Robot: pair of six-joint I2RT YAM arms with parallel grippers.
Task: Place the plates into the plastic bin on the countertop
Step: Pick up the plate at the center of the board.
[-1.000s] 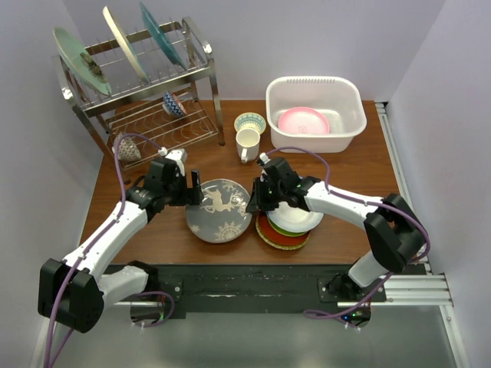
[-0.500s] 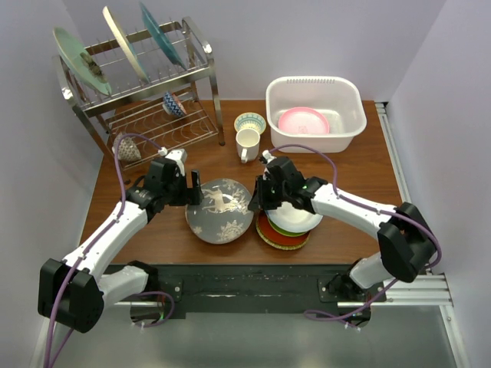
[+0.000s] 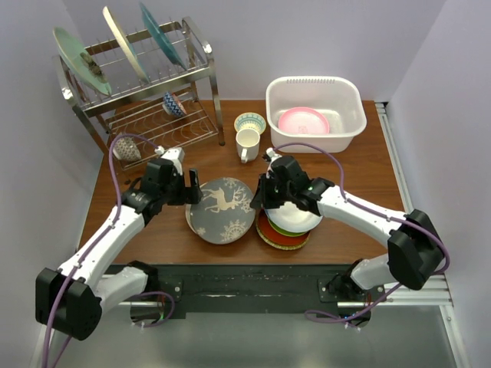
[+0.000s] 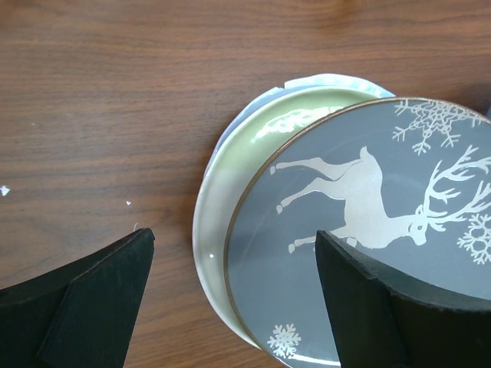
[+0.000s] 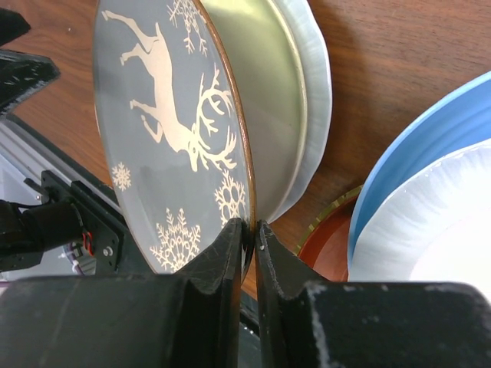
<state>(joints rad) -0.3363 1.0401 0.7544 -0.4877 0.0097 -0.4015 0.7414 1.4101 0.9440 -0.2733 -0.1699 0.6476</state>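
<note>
It was a lab staged as a kitchen: lilac partition walls (image 3: 307, 38) boxed a countertop (image 3: 360, 172) holding a dish rack (image 3: 153, 123) (a mounting rail (image 3: 245, 282) edged it).

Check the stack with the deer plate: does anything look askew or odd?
Yes. The deer plate sits off-centre on the green plate, so a crescent of green shows along one side. The right end effector is pinching the deer plate's rim. Nothing looks spilled or broken.
</note>
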